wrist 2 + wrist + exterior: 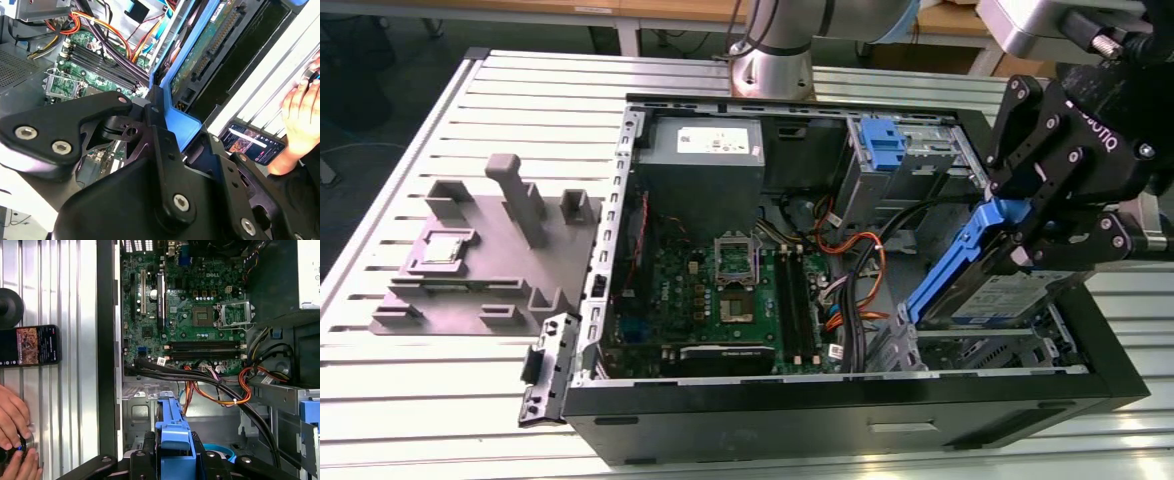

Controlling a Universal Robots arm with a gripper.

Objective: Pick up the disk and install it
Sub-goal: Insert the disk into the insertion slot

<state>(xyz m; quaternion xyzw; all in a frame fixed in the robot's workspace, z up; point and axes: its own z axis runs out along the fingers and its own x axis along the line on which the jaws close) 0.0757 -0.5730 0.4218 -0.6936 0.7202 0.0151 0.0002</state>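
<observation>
gripper (1034, 243) closed on disk (998, 296) at the exterior view's right | we judge it stiff, heavy, fragile | grip on carrier (958, 262) edge

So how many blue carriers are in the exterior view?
1. One carrier frames the disk, clamped in the gripper over the computer case at the exterior view's right. The other blue part, higher in that view, is a latch on the drive bay. Other carriers may be hidden.
</observation>
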